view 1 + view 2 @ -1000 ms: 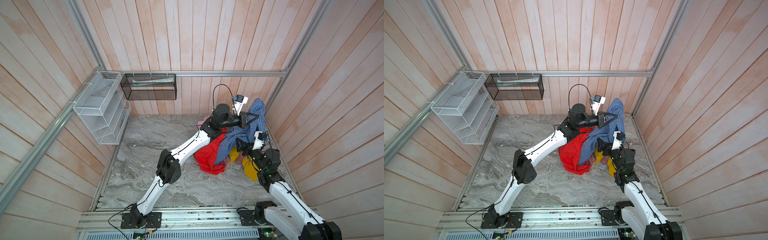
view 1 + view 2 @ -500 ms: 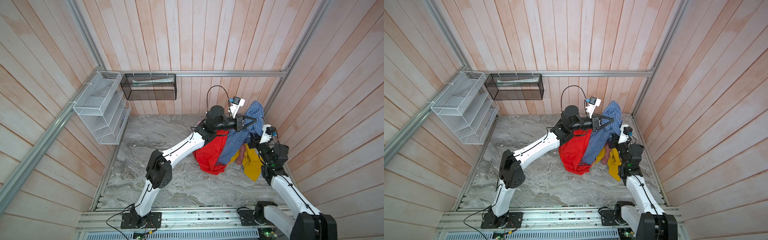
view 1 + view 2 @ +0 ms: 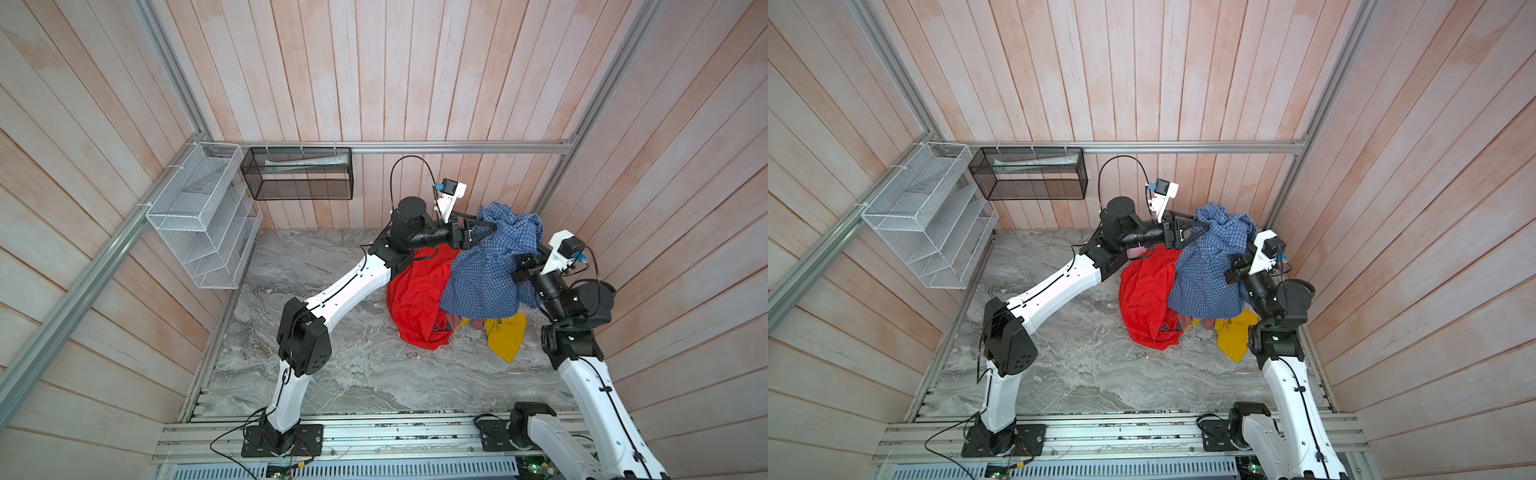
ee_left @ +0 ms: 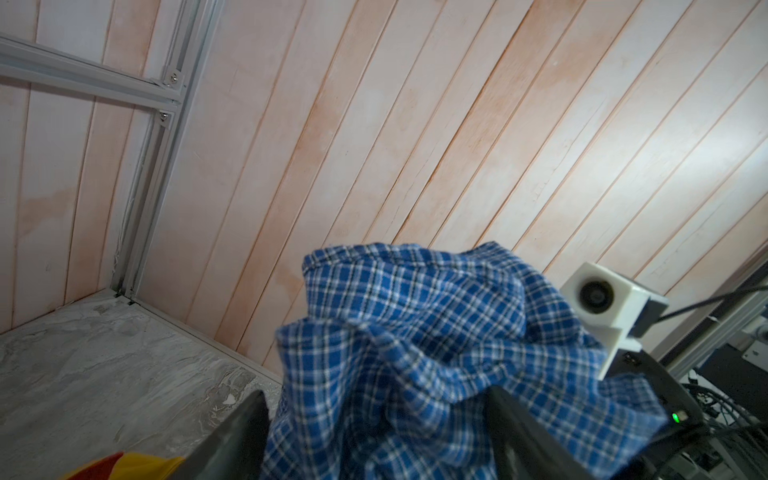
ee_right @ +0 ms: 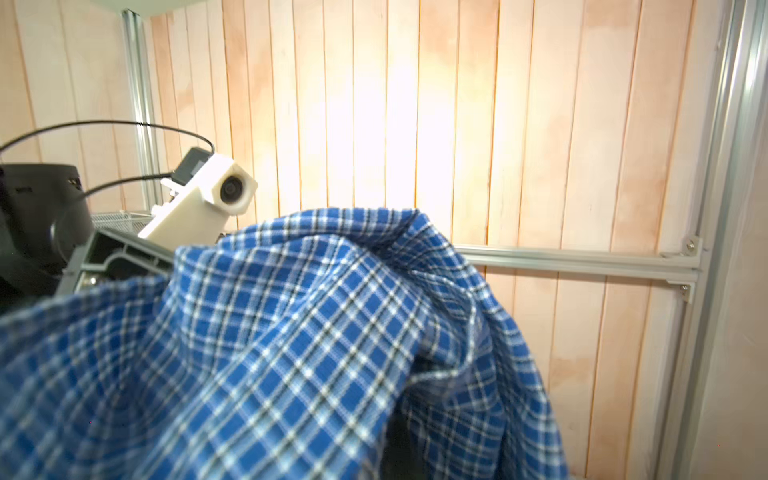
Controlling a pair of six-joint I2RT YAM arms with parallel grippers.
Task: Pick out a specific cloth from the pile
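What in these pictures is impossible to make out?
- Right pincer: its tips are buried under the checked cloth in both top views and in the right wrist view, so any grip is unseen.
- The pile: the checked cloth covers part of it in both top views.
- Black wire basket: pale contents too small to identify in a top view.
- Left wrist view: a red-and-yellow scrap cut off by the edge.

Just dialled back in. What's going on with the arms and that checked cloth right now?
Both arms are at the cloth, which is raised above the pile. The left gripper has its jaws wide open, with cloth hanging loosely between them. The right gripper is buried under the cloth with its jaws shut, apparently pinching the cloth and carrying it. The hem overlaps the pile in both top views, so the cloth doesn't look clear of it yet.
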